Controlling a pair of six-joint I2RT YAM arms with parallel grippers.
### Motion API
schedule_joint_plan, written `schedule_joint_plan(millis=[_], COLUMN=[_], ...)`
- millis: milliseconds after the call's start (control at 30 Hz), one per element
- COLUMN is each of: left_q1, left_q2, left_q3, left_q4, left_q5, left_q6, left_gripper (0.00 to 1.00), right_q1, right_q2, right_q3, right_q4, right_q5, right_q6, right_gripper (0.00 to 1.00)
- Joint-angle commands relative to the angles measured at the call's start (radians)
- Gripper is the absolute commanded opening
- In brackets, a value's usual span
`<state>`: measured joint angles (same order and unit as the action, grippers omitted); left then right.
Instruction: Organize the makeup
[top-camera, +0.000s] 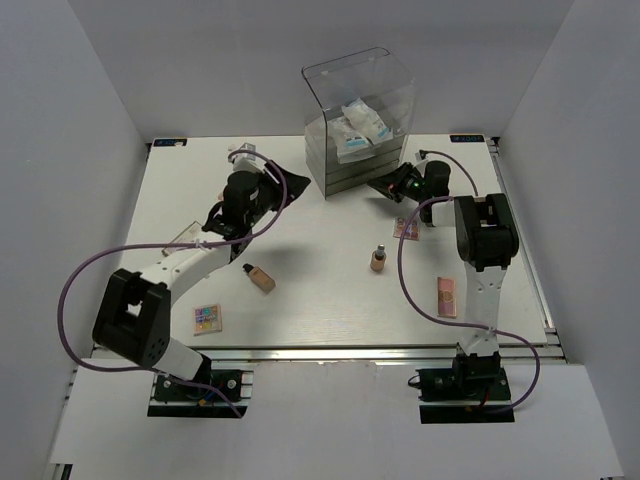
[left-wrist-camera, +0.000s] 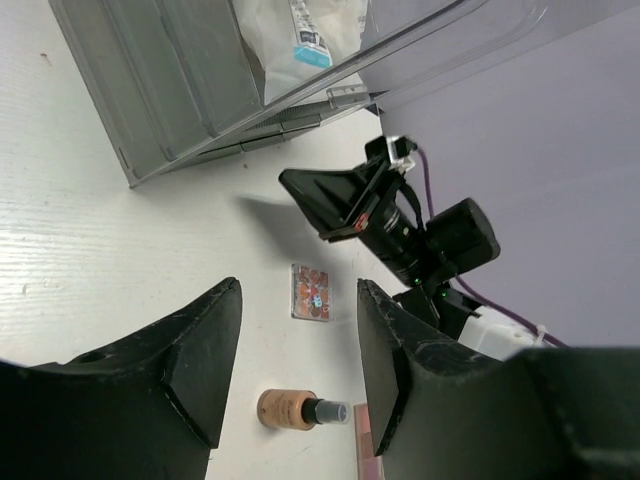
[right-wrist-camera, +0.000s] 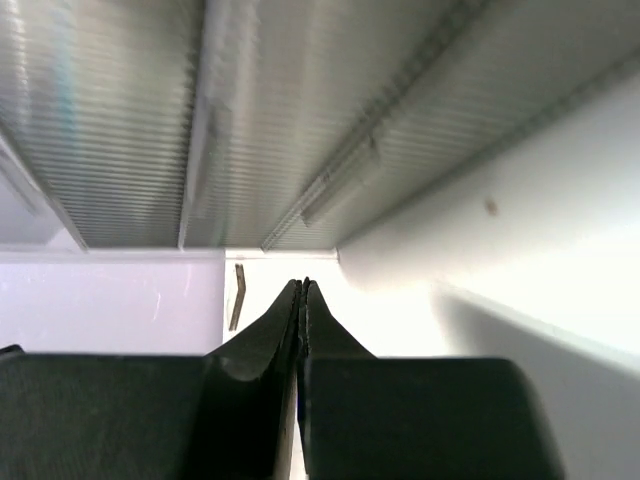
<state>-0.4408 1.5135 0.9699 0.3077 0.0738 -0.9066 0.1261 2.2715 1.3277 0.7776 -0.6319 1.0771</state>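
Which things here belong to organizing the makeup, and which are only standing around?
Belong to the job: white packets, lying bottle, upright bottle, near-left palette, near-right palette, palette by the box, clear drawer box.
Only standing around: purple cable.

Overhead view; two low wrist close-ups toward the drawer box (top-camera: 326, 165)

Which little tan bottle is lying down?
The bottle by the left arm lies on its side; the other bottle stands upright, cap up.
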Motion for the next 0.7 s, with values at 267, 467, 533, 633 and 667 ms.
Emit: schedule_joint_plan(millis=[267, 467, 533, 633, 667], left_q1=[-0.003, -0.004, -0.003, -0.004, -0.004], left_q2=[-0.191, -0.194, -0.188, -0.173, -0.167], left_q3=[-0.14, -0.146, -0.137, -0.123, -0.113], left_q4=[-0.056, -0.067, -0.071, -0.079, -0.085], left_q5=[-0.103, -0.117, -0.118, -0.117, -0.117], left_q6=[0.009, 0.005, 0.005, 0.006, 0.008], left_gripper=[0.62, 0.62, 0.62, 0.62, 0.62], right_q1=[-0.005, -0.002, 0.001, 0.003, 0.004], right_q2=[-0.049, 0.002, 0.02, 0.045, 0.052], right_q3=[0.04, 0.111, 0.131, 0.151, 0.163], right_q4=[0.083, 0.074, 0.074, 0.065, 0.065], right_q5=[-0.019, -0.008, -0.006, 0.0, 0.001], right_q6=[0.027, 0.047, 0.055, 0.064, 0.064], right_gripper=[0.45, 0.51, 0.5, 0.49, 0.48])
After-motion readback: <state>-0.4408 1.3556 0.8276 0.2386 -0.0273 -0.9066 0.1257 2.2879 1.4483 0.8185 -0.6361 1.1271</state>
